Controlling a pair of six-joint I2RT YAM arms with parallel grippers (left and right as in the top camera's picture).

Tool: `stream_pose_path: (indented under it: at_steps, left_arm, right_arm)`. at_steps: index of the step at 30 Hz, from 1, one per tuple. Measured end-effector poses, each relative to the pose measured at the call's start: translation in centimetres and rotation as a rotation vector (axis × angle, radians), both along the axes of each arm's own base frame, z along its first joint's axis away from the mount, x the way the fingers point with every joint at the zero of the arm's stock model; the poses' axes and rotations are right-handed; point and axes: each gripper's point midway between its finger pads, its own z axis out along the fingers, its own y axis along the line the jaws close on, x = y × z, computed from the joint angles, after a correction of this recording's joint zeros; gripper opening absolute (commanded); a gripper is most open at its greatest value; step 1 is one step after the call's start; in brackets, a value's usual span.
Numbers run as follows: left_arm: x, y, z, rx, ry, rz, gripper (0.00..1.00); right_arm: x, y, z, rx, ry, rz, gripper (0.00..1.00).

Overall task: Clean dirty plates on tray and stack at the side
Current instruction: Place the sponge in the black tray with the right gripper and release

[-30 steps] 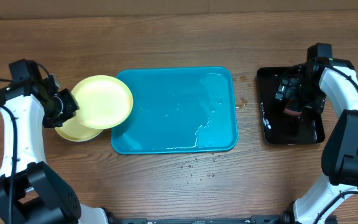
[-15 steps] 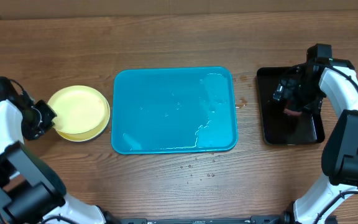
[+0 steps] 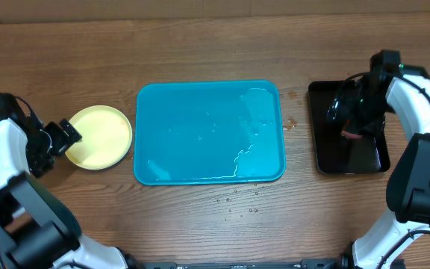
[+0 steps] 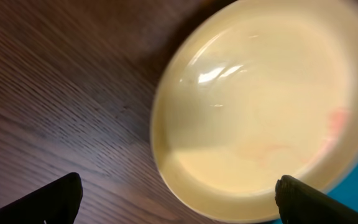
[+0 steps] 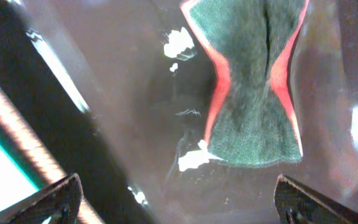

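Left of the tray (image 3: 200,127), just beside its short edge, the plates (image 3: 101,137) sat as one stack on the table (image 3: 200,45). Only the yellow-green top one showed, so I couldn't read the count. Its well had a faint pink smear in the left wrist view. On the stack's side away from the tray, the left gripper (image 3: 72,134) had jaws spread wide, gripping nothing. The tray surface carried a water film (image 3: 248,153). Right of the tray, the right gripper (image 3: 351,119) hung over the black tray (image 3: 349,163), jaws also spread, with a green-and-red sponge (image 5: 253,93) lying loose below it.
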Motion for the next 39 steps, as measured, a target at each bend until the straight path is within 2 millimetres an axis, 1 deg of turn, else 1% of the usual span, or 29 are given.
stream_pose_path:
  at_steps: [1,2,4,5,6,7,9,10,12,14,18,21,23,26,29,32,34,35,38,39]
  left_arm:
    - [0.6,-0.1,2.0,0.030,-0.047,-0.012,0.99]
    - [1.1,-0.3,3.5,0.054,-0.086,-0.022,1.00]
    - [2.5,-0.7,8.7,0.136,-0.230,-0.052,1.00]
    - [2.9,-1.1,11.1,0.171,-0.294,-0.066,0.99]
    - [3.1,-1.7,13.4,0.203,-0.355,-0.082,1.00]
    - [3.1,-2.5,15.6,0.228,-0.410,-0.098,1.00]
    - [2.9,-3.7,18.2,0.258,-0.477,-0.125,1.00]
    - [2.8,-4.4,19.0,0.264,-0.500,-0.139,0.99]
    - [2.8,-4.9,19.4,0.265,-0.513,-0.152,1.00]
    - [2.9,-4.9,19.0,0.258,-0.504,-0.154,1.00]
    - [3.3,-4.8,18.1,0.244,-0.479,-0.153,1.00]
    - [3.3,-4.8,17.9,0.240,-0.475,-0.150,1.00]
    - [3.3,-4.8,17.9,0.240,-0.475,-0.150,1.00]
    - [3.3,-4.8,17.9,0.239,-0.474,-0.149,1.00]
    - [3.3,-4.8,17.9,0.239,-0.475,-0.147,1.00]
    - [3.3,-4.8,17.9,0.239,-0.475,-0.147,1.00]
    - [3.3,-4.8,17.9,0.239,-0.475,-0.147,1.00]
    - [3.3,-4.8,17.9,0.239,-0.475,-0.147,1.00]
    - [3.3,-4.8,17.9,0.238,-0.474,-0.147,1.00]
    - [3.3,-4.8,17.9,0.239,-0.475,-0.147,1.00]
  right_arm:
    - [0.7,0.0,1.2,0.004,-0.028,0.000,1.00]
    - [1.1,0.1,1.9,0.007,-0.045,0.000,1.00]
    - [1.7,0.2,4.6,0.009,-0.098,0.002,1.00]
    - [1.9,0.2,6.1,0.006,-0.128,0.003,1.00]
    - [2.1,0.3,8.0,0.002,-0.170,0.006,1.00]
    - [2.1,0.4,9.3,-0.002,-0.198,0.008,1.00]
    - [1.7,0.7,12.7,-0.010,-0.270,0.013,1.00]
    - [1.3,0.9,14.7,-0.016,-0.314,0.018,1.00]
    - [0.4,1.2,18.0,-0.023,-0.394,0.021,1.00]
    - [-0.7,1.4,20.6,-0.033,-0.460,0.023,1.00]
    - [-3.9,2.0,25.5,-0.045,-0.594,0.024,1.00]
    - [-5.7,2.3,28.1,-0.057,-0.679,0.027,1.00]
    - [-6.6,2.5,29.2,-0.063,-0.719,0.028,1.00]
    - [-7.8,2.6,29.9,-0.066,-0.733,0.028,1.00]
    - [-9.3,2.9,28.8,-0.053,-0.661,0.026,1.00]
    - [-10.2,3.0,27.9,-0.045,-0.603,0.024,1.00]
    - [-9.9,2.9,28.1,-0.049,-0.622,0.025,1.00]
    - [-9.3,2.8,28.5,-0.055,-0.652,0.026,1.00]
    - [-7.0,2.6,29.8,-0.080,-0.778,0.032,1.00]
    - [-5.9,2.6,30.3,-0.099,-0.858,0.041,1.00]
